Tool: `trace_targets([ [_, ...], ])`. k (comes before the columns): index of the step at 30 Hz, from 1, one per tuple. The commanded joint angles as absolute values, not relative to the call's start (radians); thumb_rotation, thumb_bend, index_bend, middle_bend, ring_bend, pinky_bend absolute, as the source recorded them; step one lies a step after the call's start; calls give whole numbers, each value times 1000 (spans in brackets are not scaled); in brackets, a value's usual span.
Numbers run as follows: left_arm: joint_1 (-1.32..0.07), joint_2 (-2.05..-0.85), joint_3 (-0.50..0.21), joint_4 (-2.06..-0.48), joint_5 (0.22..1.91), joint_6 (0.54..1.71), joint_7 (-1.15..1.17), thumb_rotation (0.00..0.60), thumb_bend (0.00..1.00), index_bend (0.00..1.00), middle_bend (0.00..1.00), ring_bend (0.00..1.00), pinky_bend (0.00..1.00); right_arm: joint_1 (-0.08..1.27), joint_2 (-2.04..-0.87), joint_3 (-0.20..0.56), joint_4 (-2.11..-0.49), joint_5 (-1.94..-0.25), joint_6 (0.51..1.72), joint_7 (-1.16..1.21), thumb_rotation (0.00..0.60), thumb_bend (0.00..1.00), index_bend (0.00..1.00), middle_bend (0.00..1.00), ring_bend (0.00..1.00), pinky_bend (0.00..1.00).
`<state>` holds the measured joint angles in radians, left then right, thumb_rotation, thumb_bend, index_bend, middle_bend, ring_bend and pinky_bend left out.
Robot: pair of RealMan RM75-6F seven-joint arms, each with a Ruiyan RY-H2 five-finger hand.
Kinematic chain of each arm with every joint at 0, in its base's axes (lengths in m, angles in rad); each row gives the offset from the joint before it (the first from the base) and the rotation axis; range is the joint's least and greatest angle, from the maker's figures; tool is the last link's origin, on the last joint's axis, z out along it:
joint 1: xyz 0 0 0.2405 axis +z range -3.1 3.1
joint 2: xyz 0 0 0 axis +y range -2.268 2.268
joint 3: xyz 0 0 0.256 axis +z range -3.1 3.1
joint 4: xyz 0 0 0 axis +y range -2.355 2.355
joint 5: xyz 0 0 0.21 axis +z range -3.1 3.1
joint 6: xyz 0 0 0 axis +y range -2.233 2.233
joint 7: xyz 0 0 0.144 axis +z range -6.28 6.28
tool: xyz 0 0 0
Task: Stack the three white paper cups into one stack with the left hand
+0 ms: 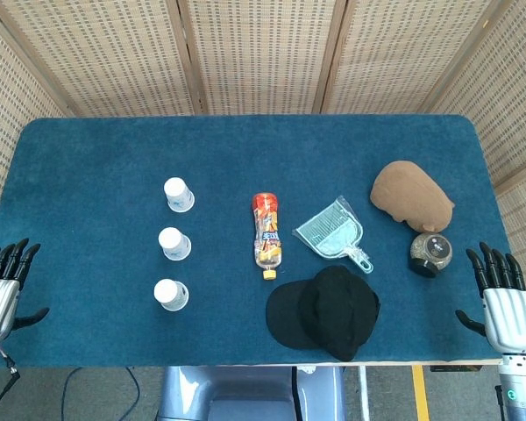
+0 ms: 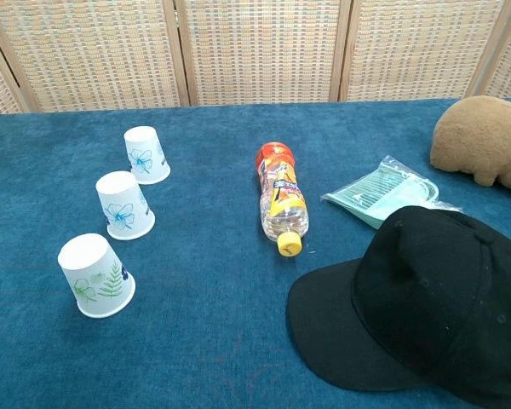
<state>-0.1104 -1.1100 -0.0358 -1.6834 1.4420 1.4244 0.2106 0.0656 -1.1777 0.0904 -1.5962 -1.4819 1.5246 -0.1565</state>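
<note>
Three white paper cups stand upside down in a row on the blue table, left of centre: the far cup, the middle cup and the near cup. They stand apart from one another. My left hand hovers at the table's near left corner, fingers spread, holding nothing, well to the left of the cups. My right hand is at the near right corner, also with fingers apart and nothing in it. Neither hand shows in the chest view.
A plastic bottle lies right of the cups. Further right are a green dustpan, a black cap, a brown plush and a small jar.
</note>
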Motion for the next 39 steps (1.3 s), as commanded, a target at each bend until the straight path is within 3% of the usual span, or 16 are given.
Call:
trace_targets([
  [1,-116,-1108,-40,-1693,1447,1422,204,600,25,64,0,0,0,64,-1175,92,-1597,-1481,1528,-151,600,59,83,0,0,0],
  [6,-152,-1098,-54,-1734,1460,1389,211,600,31,183,0,0,0,62,-1170,95,-1596,-1474,1526,-136,600,59,87,0,0,0],
  [12,-217,-1089,-62,-1794,1481,1314,260,600,44,244,0,0,0,61,-1166,96,-1596,-1475,1529,-124,600,59,93,0,0,0],
  [17,-279,-1106,-66,-1820,1477,1229,300,600,120,348,0,0,0,62,-1165,97,-1593,-1470,1523,-116,600,58,98,0,0,0],
  [28,-430,-1184,-90,-1866,1318,1013,473,600,120,348,0,0,0,60,-1157,99,-1593,-1468,1523,-93,600,57,111,0,0,0],
  [39,-523,-1284,-97,-1876,1151,964,639,600,122,334,0,0,0,57,-1142,103,-1590,-1460,1520,-45,600,57,124,0,0,0],
])
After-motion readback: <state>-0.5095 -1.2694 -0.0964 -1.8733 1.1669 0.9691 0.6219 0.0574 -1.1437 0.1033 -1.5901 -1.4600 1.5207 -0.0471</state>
